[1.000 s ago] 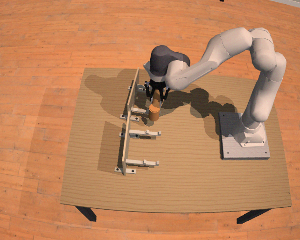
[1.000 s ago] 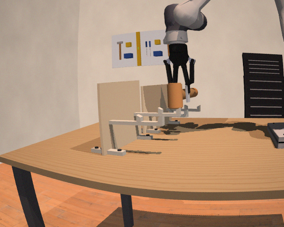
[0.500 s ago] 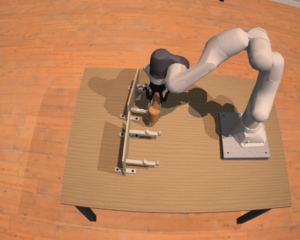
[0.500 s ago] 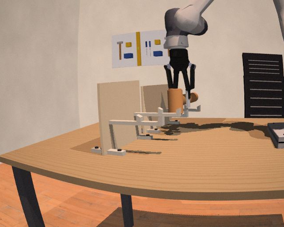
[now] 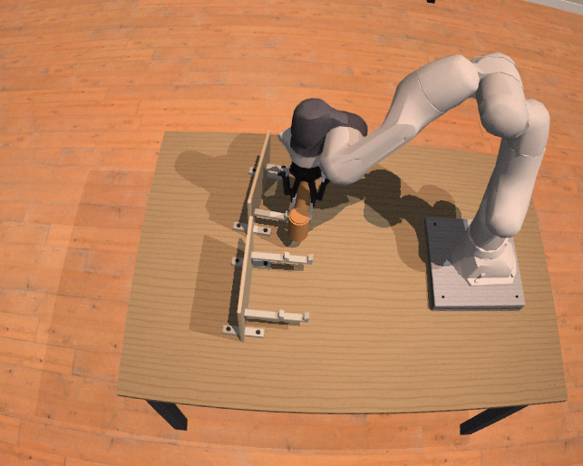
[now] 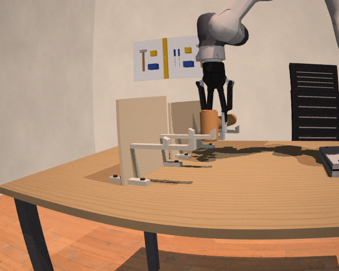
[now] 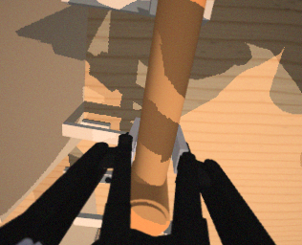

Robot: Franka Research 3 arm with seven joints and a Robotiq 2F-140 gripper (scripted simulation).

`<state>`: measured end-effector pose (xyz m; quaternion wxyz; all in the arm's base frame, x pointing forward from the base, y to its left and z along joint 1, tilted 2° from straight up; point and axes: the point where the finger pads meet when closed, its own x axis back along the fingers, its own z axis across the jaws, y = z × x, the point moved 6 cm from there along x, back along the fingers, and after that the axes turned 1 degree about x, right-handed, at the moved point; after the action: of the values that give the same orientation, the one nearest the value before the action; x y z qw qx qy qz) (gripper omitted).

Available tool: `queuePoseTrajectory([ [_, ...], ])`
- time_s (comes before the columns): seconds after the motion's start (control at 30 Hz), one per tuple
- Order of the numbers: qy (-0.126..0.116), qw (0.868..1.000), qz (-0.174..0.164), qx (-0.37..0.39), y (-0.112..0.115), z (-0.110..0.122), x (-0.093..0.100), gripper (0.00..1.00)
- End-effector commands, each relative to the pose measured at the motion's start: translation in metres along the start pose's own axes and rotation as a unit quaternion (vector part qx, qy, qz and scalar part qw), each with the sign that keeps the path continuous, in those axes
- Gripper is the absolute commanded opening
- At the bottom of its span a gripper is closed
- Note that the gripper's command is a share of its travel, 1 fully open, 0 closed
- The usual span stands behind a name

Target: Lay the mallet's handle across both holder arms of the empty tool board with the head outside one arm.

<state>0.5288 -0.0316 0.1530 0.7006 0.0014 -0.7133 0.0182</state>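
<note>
I'm gripping the mallet (image 6: 209,124) by its handle, my gripper (image 6: 215,114) clamped tight, holding it over the far tool board's arms (image 5: 271,215), head toward the nearer tool board (image 6: 142,136).

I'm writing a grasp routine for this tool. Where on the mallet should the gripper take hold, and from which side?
Grip the handle, from above, fingers either side of it. It is a straight, round bar lying roughly level, so the pads close squarely across it. The head is a thicker upright cylinder. The gripper holds the mallet this way, near the head.
</note>
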Motion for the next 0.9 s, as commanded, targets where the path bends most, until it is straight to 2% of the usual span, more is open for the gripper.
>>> queuePoseTrajectory([
  [0.0, -0.005, 1.000, 0.001, -0.004, -0.0008, -0.0026, 0.0003, 0.00],
  [0.87, -0.005, 1.000, 0.001, -0.004, -0.0007, -0.0025, -0.0027, 0.00],
])
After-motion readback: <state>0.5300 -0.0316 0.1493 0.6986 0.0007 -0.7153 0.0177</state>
